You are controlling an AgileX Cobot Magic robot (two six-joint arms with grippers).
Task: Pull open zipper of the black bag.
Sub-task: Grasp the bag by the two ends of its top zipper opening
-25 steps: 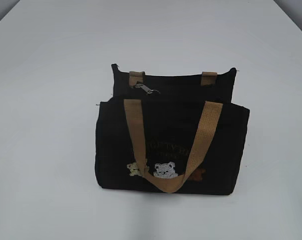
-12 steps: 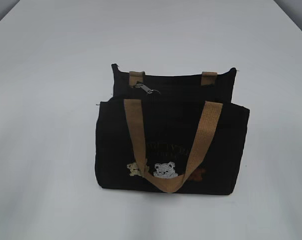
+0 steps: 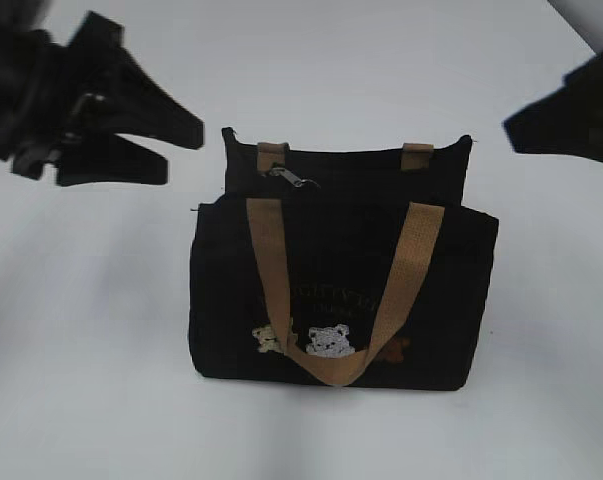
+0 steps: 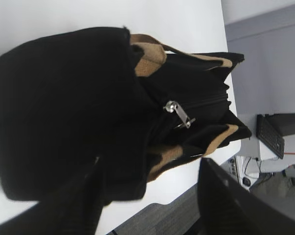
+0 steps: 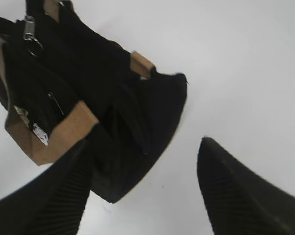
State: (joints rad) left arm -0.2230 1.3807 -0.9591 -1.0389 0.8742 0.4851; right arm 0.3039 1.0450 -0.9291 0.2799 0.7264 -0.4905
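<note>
Black bag [image 3: 341, 290] stands upright mid-table [image 3: 81, 350], boxy soft fabric, tan webbing handles [image 3: 331, 300]. Zipper [image 3: 293, 178] pull, small flat grey metal, lies at the top edge's left end. Left gripper [image 3: 171, 143], at 10 o'clock from the bag, jaws apart, empty. Right gripper [image 5: 142, 191], at 2 o'clock, likewise spread, holding nothing.

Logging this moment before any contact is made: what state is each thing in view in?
black bag: upright on the table, untouched.
zipper: pull tab at the bag's left end in the exterior view; the line looks closed.
front handle: hanging down over the bag's front.
left gripper: open, empty, left of the bag.
right gripper: open, empty, beside the bag's right end.
</note>
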